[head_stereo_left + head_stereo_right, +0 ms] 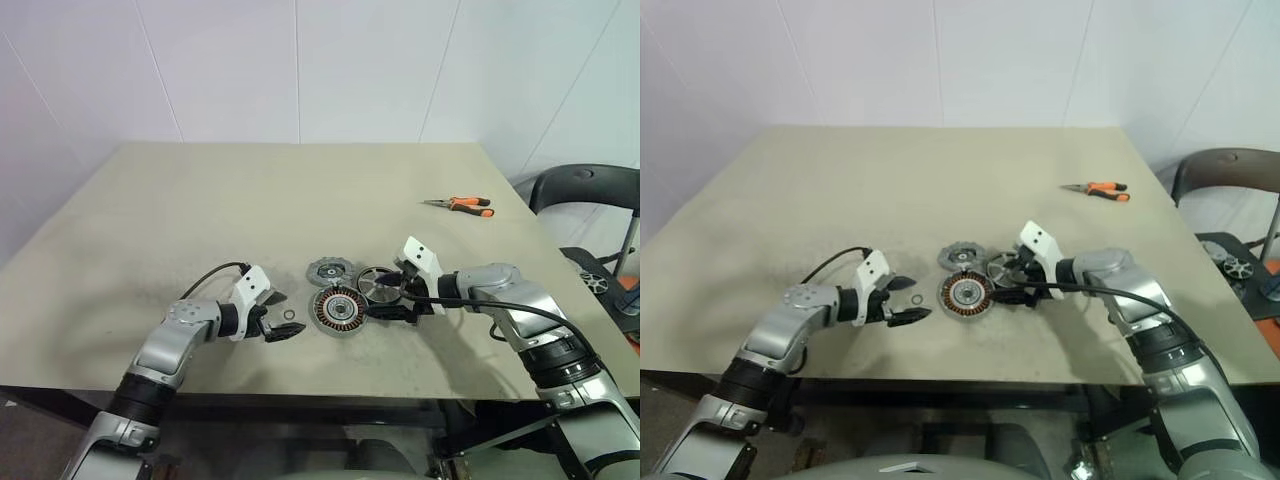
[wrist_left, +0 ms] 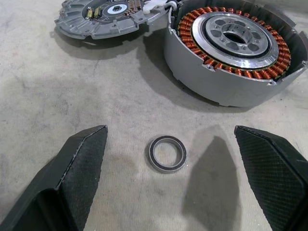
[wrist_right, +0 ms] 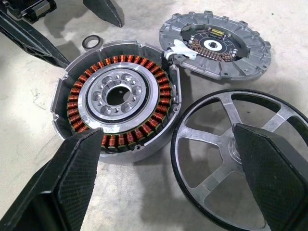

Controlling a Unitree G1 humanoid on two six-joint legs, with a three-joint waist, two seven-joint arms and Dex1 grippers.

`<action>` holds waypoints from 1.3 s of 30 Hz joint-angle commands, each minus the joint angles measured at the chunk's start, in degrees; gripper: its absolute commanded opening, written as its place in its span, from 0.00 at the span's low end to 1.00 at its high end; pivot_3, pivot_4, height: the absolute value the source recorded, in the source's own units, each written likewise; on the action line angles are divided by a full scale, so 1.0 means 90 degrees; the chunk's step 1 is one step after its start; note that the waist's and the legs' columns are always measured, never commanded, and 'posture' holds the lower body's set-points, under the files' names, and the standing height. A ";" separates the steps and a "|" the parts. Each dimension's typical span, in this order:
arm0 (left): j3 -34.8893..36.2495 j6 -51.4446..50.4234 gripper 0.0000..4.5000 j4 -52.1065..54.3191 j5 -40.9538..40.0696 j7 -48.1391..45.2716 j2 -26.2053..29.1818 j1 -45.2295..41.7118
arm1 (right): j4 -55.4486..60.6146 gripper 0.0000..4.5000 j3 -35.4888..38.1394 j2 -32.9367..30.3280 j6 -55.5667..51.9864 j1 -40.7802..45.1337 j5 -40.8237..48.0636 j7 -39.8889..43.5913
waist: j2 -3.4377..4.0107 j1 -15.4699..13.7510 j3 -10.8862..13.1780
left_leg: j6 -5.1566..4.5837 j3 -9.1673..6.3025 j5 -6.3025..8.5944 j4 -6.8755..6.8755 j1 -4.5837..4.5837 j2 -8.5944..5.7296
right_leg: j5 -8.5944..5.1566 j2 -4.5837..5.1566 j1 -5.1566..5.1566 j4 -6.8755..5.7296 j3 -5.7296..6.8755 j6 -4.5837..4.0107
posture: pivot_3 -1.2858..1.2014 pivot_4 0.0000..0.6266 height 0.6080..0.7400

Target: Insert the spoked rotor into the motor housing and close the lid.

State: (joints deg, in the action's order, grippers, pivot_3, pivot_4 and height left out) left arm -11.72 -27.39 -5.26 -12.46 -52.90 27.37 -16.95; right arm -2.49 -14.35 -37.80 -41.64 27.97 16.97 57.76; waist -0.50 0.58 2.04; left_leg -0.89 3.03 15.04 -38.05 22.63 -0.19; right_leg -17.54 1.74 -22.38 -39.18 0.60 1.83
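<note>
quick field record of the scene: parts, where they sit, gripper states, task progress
table: tan top
housing: copper coils showing, open, flat on the table
rotor: silver spoked disc on the table, right of the housing, not inserted
lid: grey notched cap behind the housing, off, a white connector between them
ring: small, loose, left of the housing
pliers: orange handles, far right of the table
left gripper: open, ring in front of its fingers, holding nothing
right gripper: open, over rotor and housing, holding nothing
progress: nothing assembled yet
</note>
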 commanded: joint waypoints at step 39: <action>-0.0344 0.0733 0.99 -0.0560 0.0749 0.0235 0.0548 -0.0107 | 0.0060 1.00 0.0109 0.0022 -0.0007 -0.0043 -0.0138 -0.0100 | 0.0007 0.0022 -0.0005 | 0.0001 0.0005 0.0000 0.0051 -0.0026 0.0006 | 0.0011 0.0010 -0.0018 0.0029 0.0003 -0.0011 | 0.52 0.00 1.00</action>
State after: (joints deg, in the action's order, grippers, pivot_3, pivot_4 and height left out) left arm -14.86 -20.83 -7.81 -9.27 -53.41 31.52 -18.41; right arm -2.60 -14.18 -37.13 -41.67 27.80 15.97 56.96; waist -0.44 0.77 1.99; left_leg -0.89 3.08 15.05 -37.58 22.39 -0.14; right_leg -17.44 1.83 -22.54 -38.92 0.63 1.73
